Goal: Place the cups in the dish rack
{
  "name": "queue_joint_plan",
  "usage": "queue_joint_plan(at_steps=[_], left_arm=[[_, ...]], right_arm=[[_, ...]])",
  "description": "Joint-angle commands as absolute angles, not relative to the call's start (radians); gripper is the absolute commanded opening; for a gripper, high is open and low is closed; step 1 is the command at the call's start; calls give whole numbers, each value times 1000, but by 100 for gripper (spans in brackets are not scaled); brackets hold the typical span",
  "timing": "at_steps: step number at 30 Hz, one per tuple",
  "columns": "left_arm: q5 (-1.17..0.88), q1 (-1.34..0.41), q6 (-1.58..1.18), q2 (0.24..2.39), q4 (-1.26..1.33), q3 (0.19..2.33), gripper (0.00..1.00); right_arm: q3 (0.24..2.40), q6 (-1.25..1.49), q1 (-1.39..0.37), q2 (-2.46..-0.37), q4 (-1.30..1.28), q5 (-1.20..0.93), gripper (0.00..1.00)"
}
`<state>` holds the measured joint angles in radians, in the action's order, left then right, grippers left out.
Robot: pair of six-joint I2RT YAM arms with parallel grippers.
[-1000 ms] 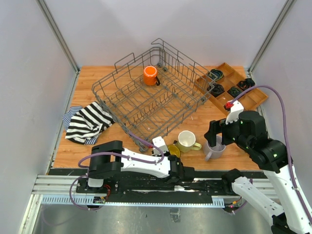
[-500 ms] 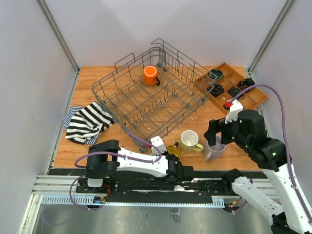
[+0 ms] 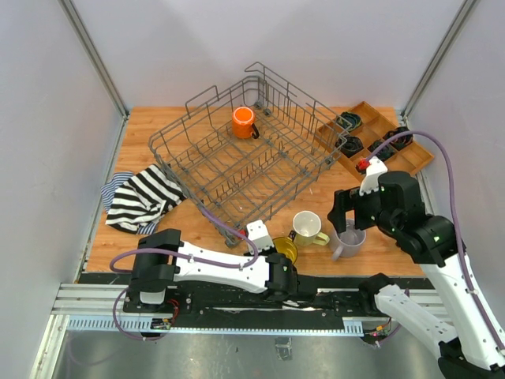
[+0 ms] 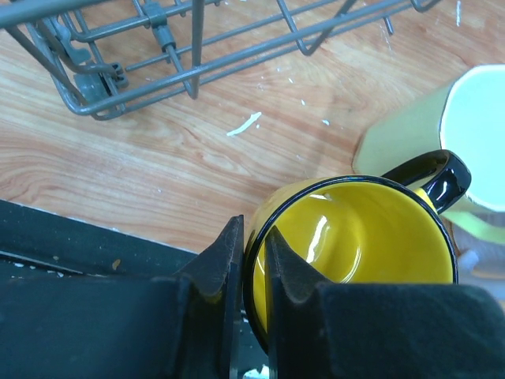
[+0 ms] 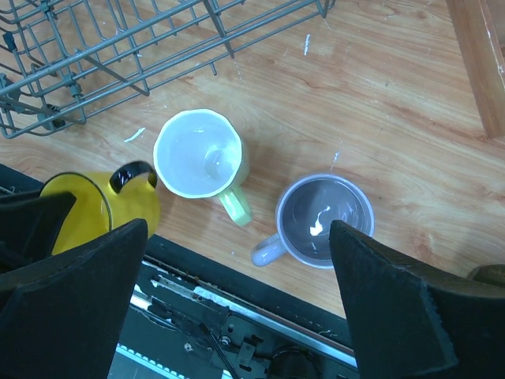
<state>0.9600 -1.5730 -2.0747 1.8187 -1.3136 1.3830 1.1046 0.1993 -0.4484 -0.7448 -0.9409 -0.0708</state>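
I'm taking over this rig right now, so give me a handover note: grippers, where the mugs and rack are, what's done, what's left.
Left gripper: shut on the rim of the yellow mug with a black handle, at the near edge of the wooden table.
Right gripper: open, holding nothing, above the lavender-grey mug.
Done: the orange mug is in the grey wire dish rack.
Left: the yellow, pale cream-yellow mug and lavender-grey mugs, the yellow one held up off the table, the other two on the table in front of the rack.
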Motion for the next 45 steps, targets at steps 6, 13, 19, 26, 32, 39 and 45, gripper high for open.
queue_joint_plan(at_steps=[6, 13, 19, 26, 32, 39, 45], left_arm=[[1138, -1688, -2077, 1768, -1364, 1478, 1], [1247, -1740, -1990, 1738, -1367, 1503, 0], [1392, -1766, -1862, 1732, -1366, 1542, 0], [1641, -1776, -1577, 1735, -1366, 1591, 0], [1718, -1715, -1411, 1676, -1365, 1553, 0], [1718, -1643, -1467, 1492, -1364, 1428, 1], [1718, -1626, -1529, 1354, -1361, 1400, 0]], right_arm=[[1179, 209, -430, -784, -977, -99, 98], [1299, 247, -418, -875, -1091, -157, 98], [1382, 294, -408, -922, -1171, -214, 98], [1501, 369, -394, -972, -1276, -316, 100], [1545, 446, -372, -1002, -1341, -467, 93], [1463, 549, -355, -997, -1312, -667, 86], [1300, 724, -348, -935, -1111, -788, 87]])
